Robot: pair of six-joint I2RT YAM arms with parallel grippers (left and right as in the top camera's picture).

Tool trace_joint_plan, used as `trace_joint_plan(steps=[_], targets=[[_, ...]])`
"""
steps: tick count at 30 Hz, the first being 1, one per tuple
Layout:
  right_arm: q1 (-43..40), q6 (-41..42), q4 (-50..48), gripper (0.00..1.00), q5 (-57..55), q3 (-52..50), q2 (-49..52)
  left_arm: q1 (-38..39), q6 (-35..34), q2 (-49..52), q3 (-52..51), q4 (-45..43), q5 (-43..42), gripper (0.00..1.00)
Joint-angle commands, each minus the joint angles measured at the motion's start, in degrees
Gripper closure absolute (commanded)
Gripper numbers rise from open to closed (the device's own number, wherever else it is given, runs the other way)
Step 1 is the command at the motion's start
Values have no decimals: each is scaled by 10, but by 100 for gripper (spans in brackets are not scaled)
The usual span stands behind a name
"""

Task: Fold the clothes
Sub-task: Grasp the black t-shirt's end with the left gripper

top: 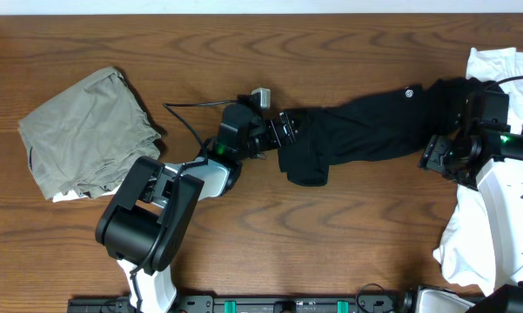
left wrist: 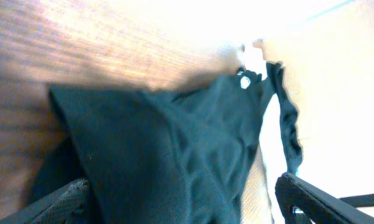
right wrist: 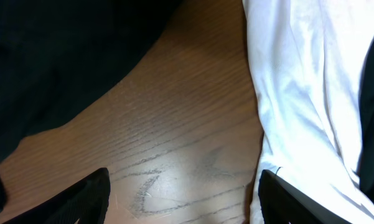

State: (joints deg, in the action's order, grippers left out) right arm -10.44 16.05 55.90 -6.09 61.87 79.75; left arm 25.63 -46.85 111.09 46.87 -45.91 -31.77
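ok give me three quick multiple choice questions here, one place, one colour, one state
1. Where does the olive-grey garment lie? a) left part of the table b) far right edge c) centre
2. What colour is the cloth at the right edge? a) red b) white c) blue
3. How do the right fingers stand? a) shut on white cloth b) apart over bare wood c) shut, empty
Answers: 1a, overhead shows it far left; 2b, bright white folds there; 3b, right wrist view shows wood grain between them.
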Motion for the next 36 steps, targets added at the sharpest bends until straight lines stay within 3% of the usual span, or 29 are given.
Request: trace_joint_plan(steps=[1,12,14,16,18,20,25,31,34,36], targets=[[-4,-4,1,26,-5,-1,-7,2,-32,1,9,-5,-11,8],[-4,-4,2,26,-5,-1,-7,2,-28,1,8,49,-17,8],[-4,-5,3,26,-5,-1,-7,2,-28,1,9,40,-17,13],[-4,-5,3,26,-5,-1,-7,2,-28,1,8,29,-17,56],[-4,-5,3,26,-5,-1,-7,2,-28,1,8,16,-19,81],[-4,-5,4,26,-5,-1,-7,2,-29,1,9,2,-22,94],[-4,-5,5,25,-5,-1,-7,-4,-31,-11,9,-9,-42,94],[-4,-5,9,25,-6,-1,-7,-64,-19,-43,8,5,-147,94],[-4,-5,6,23,-6,-1,-7,-116,19,-79,8,74,-198,94],[-4,-5,6,23,-6,-1,-7,-153,83,-116,8,164,-202,94]])
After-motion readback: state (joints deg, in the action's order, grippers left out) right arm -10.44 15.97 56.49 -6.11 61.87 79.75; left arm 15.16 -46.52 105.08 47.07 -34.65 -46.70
